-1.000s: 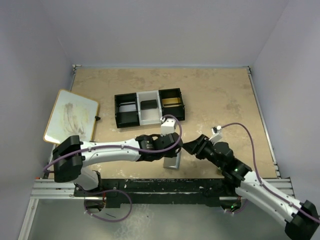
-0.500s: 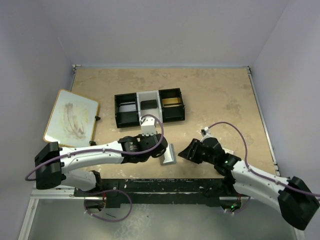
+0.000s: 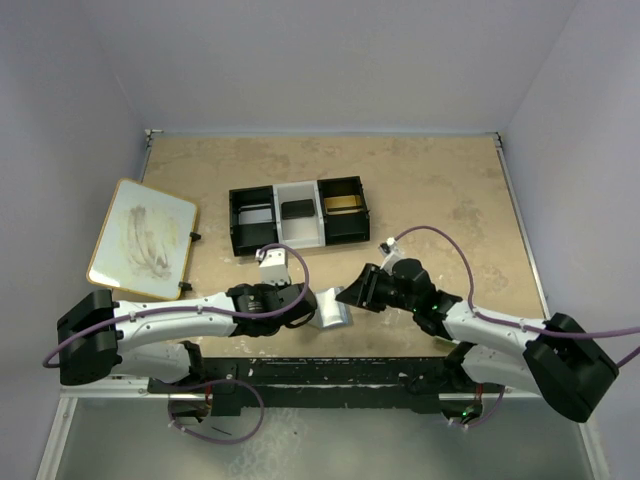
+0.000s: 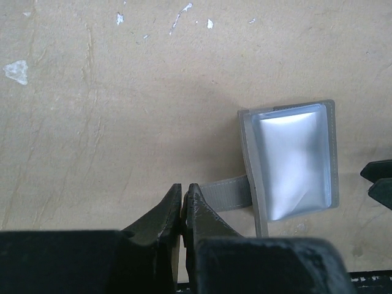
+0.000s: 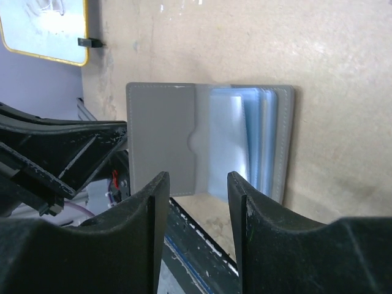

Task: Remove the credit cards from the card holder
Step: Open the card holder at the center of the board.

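Observation:
The grey card holder (image 3: pixel 330 308) lies near the table's front edge, between the two grippers. In the right wrist view the card holder (image 5: pixel 165 141) stands open: a plain grey panel on the left, and layered pale-blue card edges (image 5: pixel 254 141) in the pocket on the right. The left wrist view shows its shiny pale inner face (image 4: pixel 294 159) and a grey strap (image 4: pixel 223 193) running into my left gripper (image 4: pixel 184 195), which is shut on the strap's end. My right gripper (image 5: pixel 196 184) is open just short of the holder's near edge, with nothing between its fingers.
A black-and-white three-compartment tray (image 3: pixel 300 232) sits behind the holder at mid-table. A yellow-rimmed whiteboard (image 3: pixel 142 238) lies at the left. The black rail of the table's front edge (image 3: pixel 350 370) runs just in front of the holder. My right fingertips (image 4: pixel 380 180) show at the left wrist view's right edge.
My left gripper has drawn back to the left, and the card holder stayed about where it was. My right gripper has swung left up to the holder and its jaws have narrowed.

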Available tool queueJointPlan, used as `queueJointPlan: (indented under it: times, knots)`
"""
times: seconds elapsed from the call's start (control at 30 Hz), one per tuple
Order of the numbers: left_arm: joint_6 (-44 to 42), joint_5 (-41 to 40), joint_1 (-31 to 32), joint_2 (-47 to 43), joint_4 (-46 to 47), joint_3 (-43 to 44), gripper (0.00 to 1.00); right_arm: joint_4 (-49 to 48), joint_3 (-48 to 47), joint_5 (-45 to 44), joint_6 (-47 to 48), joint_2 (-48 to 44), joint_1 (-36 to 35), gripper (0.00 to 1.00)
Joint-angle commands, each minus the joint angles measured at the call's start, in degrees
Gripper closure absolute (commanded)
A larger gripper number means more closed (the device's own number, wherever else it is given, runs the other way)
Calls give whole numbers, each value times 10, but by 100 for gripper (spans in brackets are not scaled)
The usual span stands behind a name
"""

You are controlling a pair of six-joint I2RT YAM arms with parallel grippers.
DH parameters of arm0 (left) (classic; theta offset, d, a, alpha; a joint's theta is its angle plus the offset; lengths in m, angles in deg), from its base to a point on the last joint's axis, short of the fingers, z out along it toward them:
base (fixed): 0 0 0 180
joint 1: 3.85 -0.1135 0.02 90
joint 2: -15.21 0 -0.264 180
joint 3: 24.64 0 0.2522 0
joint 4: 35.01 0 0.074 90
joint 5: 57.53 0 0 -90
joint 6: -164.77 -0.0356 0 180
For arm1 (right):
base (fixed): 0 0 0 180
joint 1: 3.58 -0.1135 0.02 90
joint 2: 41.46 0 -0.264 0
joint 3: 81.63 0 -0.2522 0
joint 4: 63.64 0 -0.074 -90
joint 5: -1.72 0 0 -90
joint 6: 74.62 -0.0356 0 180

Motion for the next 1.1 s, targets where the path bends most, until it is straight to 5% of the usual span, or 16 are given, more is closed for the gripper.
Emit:
queueJointPlan:
  times: [0.0,0.7,1.07]
  knots:
    - [20,-37,-2,-10,-20,0,100,10,-43,30,39,31,-2,54]
    - [22,-47,-2,28,-36,1,100,12,-127,72,106,184,-2,55]
    - [24,-43,-2,35,-15,-9,100,-107,-118,158,79,184,-2,57]
